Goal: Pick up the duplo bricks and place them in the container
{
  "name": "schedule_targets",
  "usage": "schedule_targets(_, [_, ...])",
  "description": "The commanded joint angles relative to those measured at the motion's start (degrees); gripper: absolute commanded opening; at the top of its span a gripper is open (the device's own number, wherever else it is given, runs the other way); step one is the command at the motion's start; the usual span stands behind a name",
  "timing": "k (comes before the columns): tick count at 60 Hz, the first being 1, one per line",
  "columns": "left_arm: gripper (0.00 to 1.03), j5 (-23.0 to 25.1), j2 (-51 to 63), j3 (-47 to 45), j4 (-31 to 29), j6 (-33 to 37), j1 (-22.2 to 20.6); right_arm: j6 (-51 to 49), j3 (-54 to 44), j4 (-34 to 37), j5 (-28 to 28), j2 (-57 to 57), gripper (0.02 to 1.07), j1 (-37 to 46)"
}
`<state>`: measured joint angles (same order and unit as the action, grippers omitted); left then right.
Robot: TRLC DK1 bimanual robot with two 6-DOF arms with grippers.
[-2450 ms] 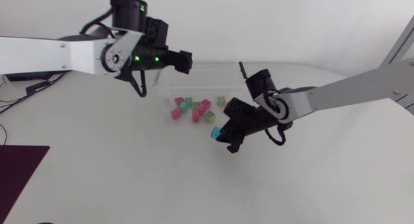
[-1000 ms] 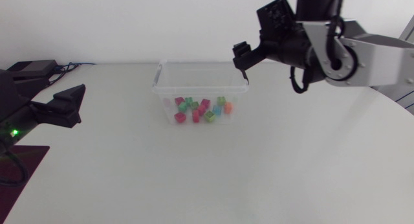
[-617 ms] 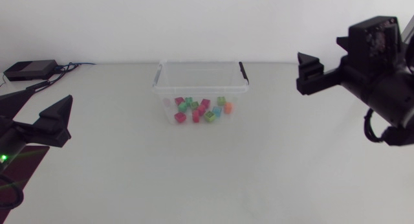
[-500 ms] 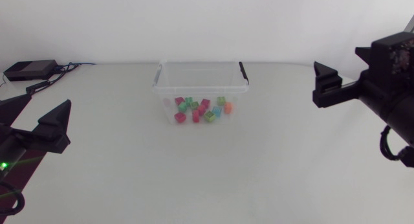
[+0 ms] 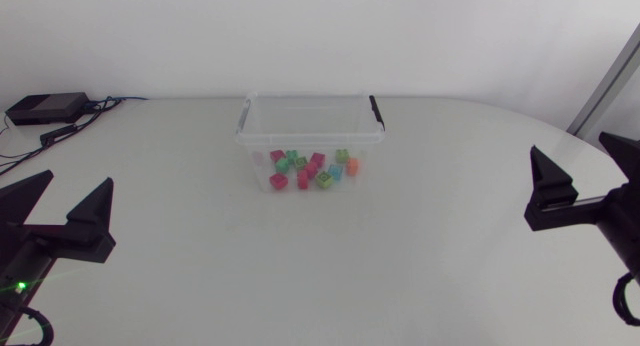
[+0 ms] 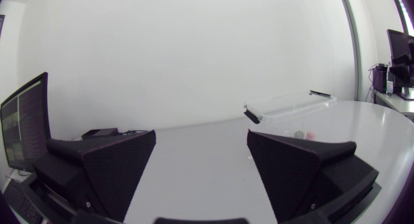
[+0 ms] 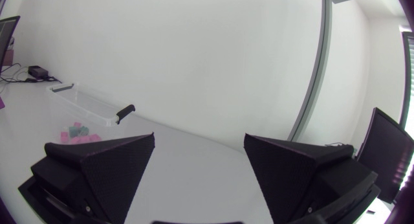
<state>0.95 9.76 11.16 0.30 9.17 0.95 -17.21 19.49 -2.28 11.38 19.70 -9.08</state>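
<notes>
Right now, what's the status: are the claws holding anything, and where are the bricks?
Left gripper open, empty. Right gripper open, empty. Duplo bricks in the clear container, none seen outside it. Grippers at the table sides, apart from the container.

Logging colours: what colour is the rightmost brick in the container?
The brick is orange; the head view shows it best.

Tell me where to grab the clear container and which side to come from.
Probably the short end rim by the black latch, from above: one finger inside, one outside. The container stands upright and open, looks too wide to span, and the bricks lie low inside.
</notes>
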Motion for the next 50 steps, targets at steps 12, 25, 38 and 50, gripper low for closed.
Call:
schedule_targets(12, [0.98, -0.61, -4.41, -5.39, 0.01, -4.57, -0.44, 8.33, -8.99, 1.25, -4.86, -8.65, 1.02, 4.07])
schedule_targets(25, [0.98, -0.82, -7.68, -8.92, -0.18, -7.38, -0.75, 13.76, -15.41, 1.88, -8.85, -15.41, 1.02, 7.14])
schedule_targets(38, [0.98, -0.95, -9.76, -11.16, -0.3, -9.17, -0.95, 17.21, -19.49, 2.28, -11.38, -19.7, 1.02, 9.08])
schedule_targets(50, [0.98, -0.95, -9.76, -11.16, -0.3, -9.17, -0.95, 17.21, -19.49, 2.28, -11.38, -19.7, 1.02, 9.08])
